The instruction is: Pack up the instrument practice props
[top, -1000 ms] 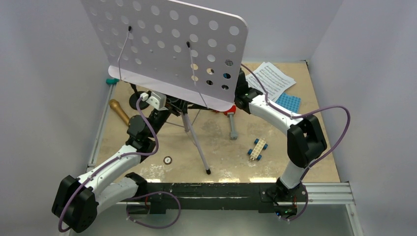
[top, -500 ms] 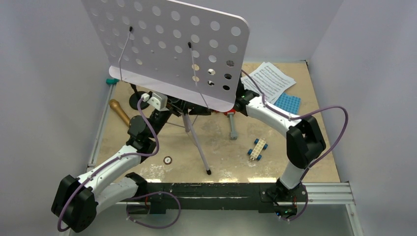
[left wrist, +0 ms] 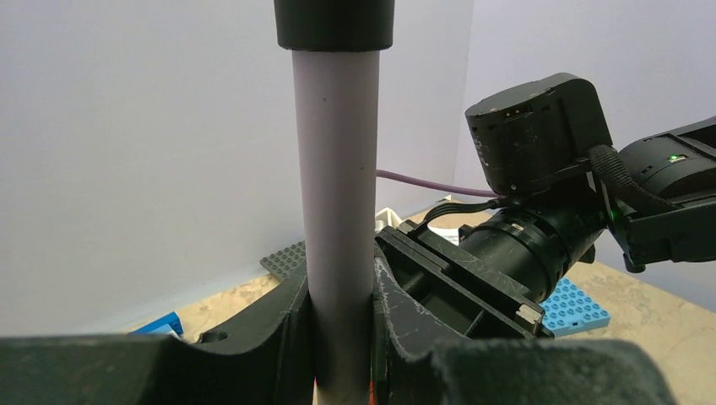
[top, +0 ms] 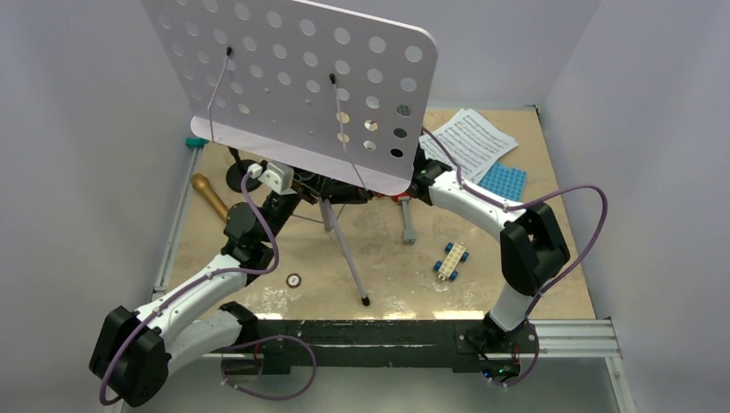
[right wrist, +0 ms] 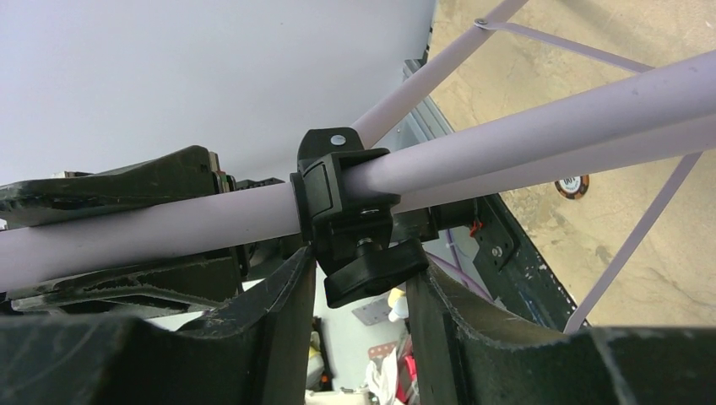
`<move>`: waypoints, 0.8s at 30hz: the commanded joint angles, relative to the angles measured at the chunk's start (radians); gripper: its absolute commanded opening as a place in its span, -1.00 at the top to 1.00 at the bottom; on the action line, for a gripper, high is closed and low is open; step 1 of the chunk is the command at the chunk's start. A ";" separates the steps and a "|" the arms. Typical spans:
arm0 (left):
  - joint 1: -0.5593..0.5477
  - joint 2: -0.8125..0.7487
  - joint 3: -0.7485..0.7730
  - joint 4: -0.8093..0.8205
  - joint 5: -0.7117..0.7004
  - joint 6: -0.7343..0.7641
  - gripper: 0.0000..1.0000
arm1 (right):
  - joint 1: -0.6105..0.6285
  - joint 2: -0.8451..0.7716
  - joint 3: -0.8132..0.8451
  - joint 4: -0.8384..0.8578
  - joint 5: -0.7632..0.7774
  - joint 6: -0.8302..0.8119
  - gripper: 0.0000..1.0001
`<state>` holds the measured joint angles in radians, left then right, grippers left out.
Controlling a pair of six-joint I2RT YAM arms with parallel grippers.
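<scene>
While left fingers (left wrist: 291, 325) pinch the music stand (top: 293, 82) pole, right fingers (right wrist: 279, 295) straddle its knob (right wrist: 371, 266).

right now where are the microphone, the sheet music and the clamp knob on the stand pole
microphone (top: 209, 196), top external view, gold-brown body
sheet music (top: 473, 139), top external view, middle of the top page
clamp knob (right wrist: 375, 267), right wrist view, black knob head

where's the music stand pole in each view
Top external: mostly hidden under the lilac desk; only a bit shows at centre, where both arms meet.
Left wrist: the pole stands upright at centre, clamped by the left gripper.
Right wrist: it runs across the picture, left to right.
Shared landmark: the right gripper at the black knob, seen as the black unit in the left wrist view.
</scene>
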<state>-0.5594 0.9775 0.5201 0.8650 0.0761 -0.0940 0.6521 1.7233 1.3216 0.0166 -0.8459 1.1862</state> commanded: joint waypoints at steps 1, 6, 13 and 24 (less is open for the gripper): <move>-0.021 -0.007 0.005 -0.034 0.034 0.005 1.00 | -0.022 -0.032 0.013 0.049 -0.011 0.035 0.42; -0.022 -0.017 0.001 -0.035 0.027 0.005 1.00 | -0.037 -0.038 0.011 0.064 -0.003 -0.002 0.91; -0.023 -0.016 0.001 -0.038 0.026 -0.005 1.00 | -0.037 -0.041 0.050 0.025 0.044 -0.282 1.00; -0.025 0.000 0.005 -0.045 0.028 -0.012 1.00 | -0.037 -0.183 -0.085 0.070 0.370 -0.735 1.00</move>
<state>-0.5644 0.9756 0.5198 0.8589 0.0612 -0.0925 0.6464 1.5761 1.2247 0.0540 -0.6834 0.6243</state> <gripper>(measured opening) 0.283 0.335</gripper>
